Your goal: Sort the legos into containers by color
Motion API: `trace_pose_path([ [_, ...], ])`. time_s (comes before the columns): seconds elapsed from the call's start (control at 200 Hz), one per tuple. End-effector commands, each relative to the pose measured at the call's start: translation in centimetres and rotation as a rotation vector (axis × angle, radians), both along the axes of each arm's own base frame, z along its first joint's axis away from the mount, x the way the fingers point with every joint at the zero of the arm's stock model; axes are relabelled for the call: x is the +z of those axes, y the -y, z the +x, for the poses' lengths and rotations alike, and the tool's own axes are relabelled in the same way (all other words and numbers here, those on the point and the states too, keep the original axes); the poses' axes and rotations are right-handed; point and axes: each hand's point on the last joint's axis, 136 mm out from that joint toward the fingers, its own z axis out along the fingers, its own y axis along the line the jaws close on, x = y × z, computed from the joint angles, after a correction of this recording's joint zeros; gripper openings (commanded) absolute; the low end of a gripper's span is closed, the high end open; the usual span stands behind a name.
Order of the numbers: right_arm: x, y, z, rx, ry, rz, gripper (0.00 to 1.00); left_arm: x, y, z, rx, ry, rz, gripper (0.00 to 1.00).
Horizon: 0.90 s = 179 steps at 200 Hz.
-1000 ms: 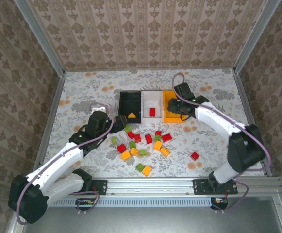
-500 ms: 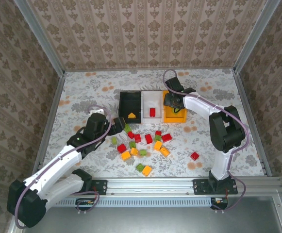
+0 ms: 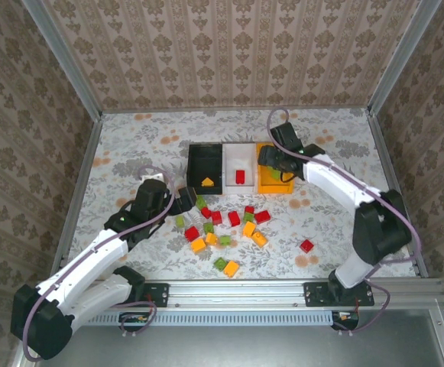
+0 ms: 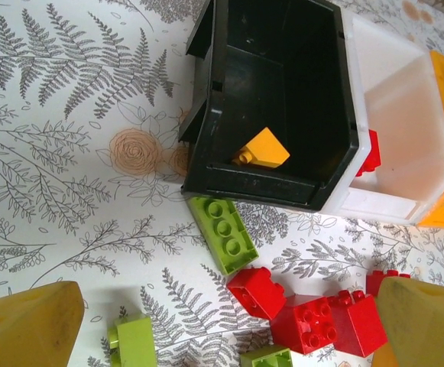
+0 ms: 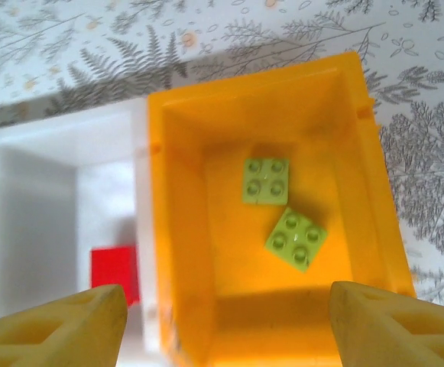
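Three joined bins stand in a row: black [image 3: 205,170], white [image 3: 239,162] and orange-yellow [image 3: 266,183]. The black bin [image 4: 283,61] holds an orange brick [image 4: 264,149]. A red brick [image 5: 113,271] lies in the white bin [image 5: 46,176]. Two green bricks [image 5: 267,181] [image 5: 296,238] lie in the orange-yellow bin [image 5: 183,229]. My right gripper [image 5: 225,329] hangs open above that bin, holding nothing. My left gripper [image 4: 229,329] is open over the table just in front of the black bin, above a long green brick [image 4: 222,233] and red bricks [image 4: 256,290].
Several red, green and orange bricks lie scattered in front of the bins [image 3: 225,225]. One red brick [image 3: 306,245] sits apart at the right. Metal frame rails and patterned walls enclose the table on all sides.
The right arm's elbow swung in and back out while its gripper stayed over the orange-yellow bin. The left gripper edged slightly nearer, toward the pile.
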Motion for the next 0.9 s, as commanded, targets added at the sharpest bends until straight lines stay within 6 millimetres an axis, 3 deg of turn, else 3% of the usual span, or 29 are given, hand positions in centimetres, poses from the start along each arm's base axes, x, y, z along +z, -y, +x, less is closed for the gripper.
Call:
trace_pose_path([
  [0.0, -1.4, 0.3, -4.8, 0.026, -0.084, 0.016, 0.71, 1.7, 0.1, 0.2, -0.008, 0.028, -0.019, 1.0],
  [0.24, -5.6, 4.4, -15.6, -0.052, -0.276, 0.04, 0.72, 1.2, 0.3, 0.6, 0.0, 0.032, -0.047, 1.0],
  [0.39, -6.9, 6.0, -20.1, -0.109, -0.405, 0.042, 0.72, 0.4, 0.6, 0.8, -0.005, 0.02, -0.061, 1.0],
  [0.57, -7.5, 6.7, -22.8, -0.166, -0.525, 0.036, 0.72, -0.6, 0.8, 0.9, 0.001, 0.002, -0.085, 1.0],
  [0.7, -9.1, 6.7, -24.3, -0.206, -0.639, 0.029, 0.72, -1.0, 0.6, 0.8, 0.008, -0.007, -0.092, 1.0],
  [0.89, -11.2, 6.6, -24.9, -0.249, -0.735, 0.008, 0.72, -1.0, 0.2, 0.7, 0.016, -0.002, -0.096, 1.0],
])
